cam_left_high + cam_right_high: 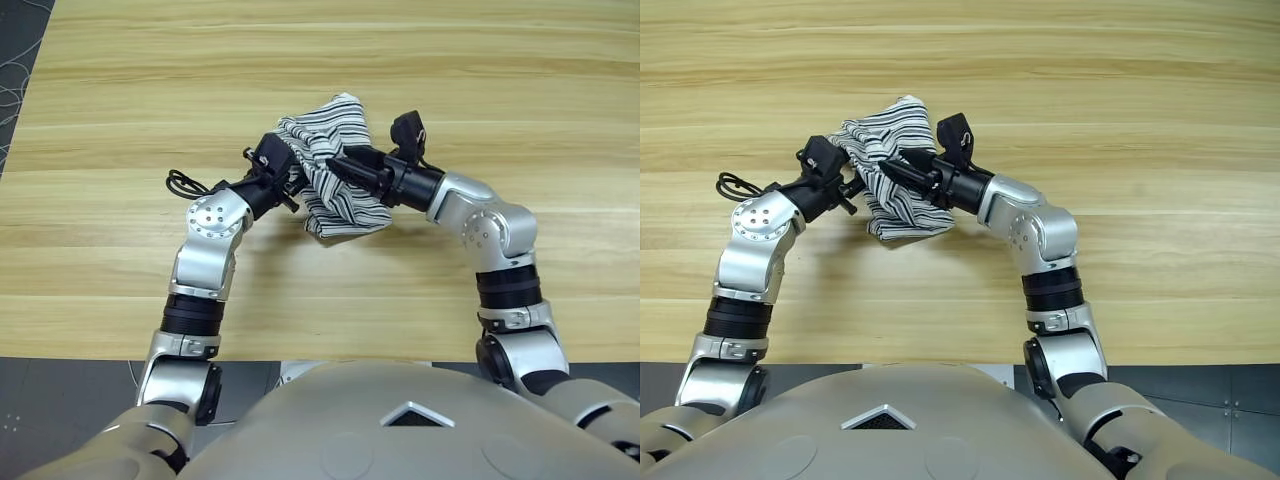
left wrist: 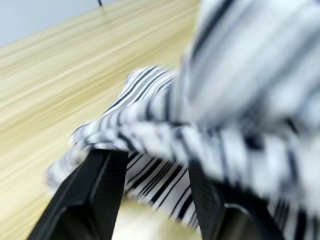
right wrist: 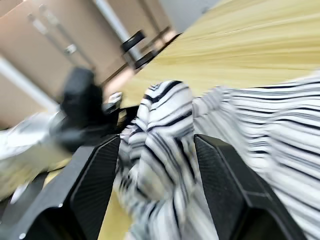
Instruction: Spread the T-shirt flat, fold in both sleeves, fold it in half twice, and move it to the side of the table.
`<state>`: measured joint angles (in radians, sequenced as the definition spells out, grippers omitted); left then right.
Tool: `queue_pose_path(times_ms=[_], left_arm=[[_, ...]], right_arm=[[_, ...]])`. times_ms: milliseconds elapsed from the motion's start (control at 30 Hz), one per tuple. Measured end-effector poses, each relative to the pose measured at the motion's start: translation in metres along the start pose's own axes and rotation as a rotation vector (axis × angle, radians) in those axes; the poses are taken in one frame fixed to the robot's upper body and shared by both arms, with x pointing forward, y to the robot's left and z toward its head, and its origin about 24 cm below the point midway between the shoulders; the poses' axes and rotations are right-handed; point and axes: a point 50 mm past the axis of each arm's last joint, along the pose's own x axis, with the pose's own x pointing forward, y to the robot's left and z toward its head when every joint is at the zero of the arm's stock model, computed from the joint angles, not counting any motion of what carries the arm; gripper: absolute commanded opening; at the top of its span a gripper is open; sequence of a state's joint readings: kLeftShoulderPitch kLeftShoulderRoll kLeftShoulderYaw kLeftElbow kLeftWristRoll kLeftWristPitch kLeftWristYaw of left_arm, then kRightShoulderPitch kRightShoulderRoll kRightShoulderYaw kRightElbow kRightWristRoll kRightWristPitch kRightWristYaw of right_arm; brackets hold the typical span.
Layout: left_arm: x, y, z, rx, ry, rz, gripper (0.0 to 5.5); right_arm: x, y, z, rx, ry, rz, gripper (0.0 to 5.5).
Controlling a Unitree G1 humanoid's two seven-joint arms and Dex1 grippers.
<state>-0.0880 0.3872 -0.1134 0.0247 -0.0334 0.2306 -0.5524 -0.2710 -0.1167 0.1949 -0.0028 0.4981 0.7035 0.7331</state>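
Note:
A black-and-white striped T-shirt (image 1: 330, 128) sits bunched in a heap at the middle of the wooden table (image 1: 120, 90). My left gripper (image 1: 293, 188) is at the heap's left edge. In the left wrist view its fingers (image 2: 95, 185) stand apart, with cloth (image 2: 240, 100) draped over their tips. My right gripper (image 1: 336, 166) pushes into the heap from the right. In the right wrist view a fold of the shirt (image 3: 162, 130) lies between its spread fingers (image 3: 97, 180). The shirt's sleeves and outline are hidden in the bunch.
Bare wood surrounds the heap on all sides. The table's front edge (image 1: 330, 358) runs just ahead of my body, and its left edge (image 1: 28, 90) borders dark floor with cables.

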Motion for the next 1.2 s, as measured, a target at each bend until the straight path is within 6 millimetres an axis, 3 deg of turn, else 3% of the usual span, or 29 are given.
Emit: queue_pose_path(times_ms=[133,267,333,467,567,633,767,833,933,1033,1100,1167,1200], left_arm=[[-0.015,0.019,-0.007,0.030,0.060,0.024,2.01],[-0.029,0.024,-0.031,0.021,0.171,0.005,2.01],[-0.035,0.025,-0.042,0.016,0.216,0.005,2.01],[-0.041,0.033,-0.045,0.037,0.225,0.023,2.01],[-0.048,0.042,-0.045,0.047,0.233,0.057,2.01],[-0.057,0.056,-0.038,0.064,0.218,0.115,2.01],[-0.063,0.076,-0.009,0.081,0.095,0.210,2.01],[-0.069,0.092,0.009,0.067,0.012,0.299,2.01],[-0.072,0.102,0.019,0.052,-0.036,0.364,2.01],[-0.070,0.099,0.019,0.034,-0.048,0.369,2.01],[-0.068,0.095,0.020,0.026,-0.066,0.366,2.01],[-0.066,0.090,0.020,0.016,-0.079,0.364,2.01],[-0.065,0.088,0.018,0.011,-0.079,0.362,2.01]], right_arm=[[-0.005,0.008,-0.013,-0.016,0.068,0.090,2.72],[-0.011,0.009,0.002,0.041,-0.036,0.137,2.72],[-0.012,0.003,0.010,0.050,-0.069,0.095,2.72],[-0.005,-0.017,0.013,0.128,-0.114,-0.060,2.72],[0.000,-0.029,0.010,0.095,-0.086,-0.184,2.72],[0.011,-0.031,-0.005,0.016,0.004,-0.239,2.72],[0.037,-0.014,-0.036,-0.189,0.169,-0.173,2.72],[0.047,-0.006,-0.049,-0.380,0.239,-0.130,2.72],[0.054,-0.006,-0.054,-0.598,0.268,-0.138,2.72],[0.061,-0.022,-0.041,-0.851,0.278,-0.273,2.72],[0.051,-0.042,-0.031,-0.956,0.287,-0.382,2.72],[0.018,-0.071,-0.016,-0.998,0.321,-0.523,2.72],[-0.011,-0.088,-0.007,-1.007,0.350,-0.605,2.72]])
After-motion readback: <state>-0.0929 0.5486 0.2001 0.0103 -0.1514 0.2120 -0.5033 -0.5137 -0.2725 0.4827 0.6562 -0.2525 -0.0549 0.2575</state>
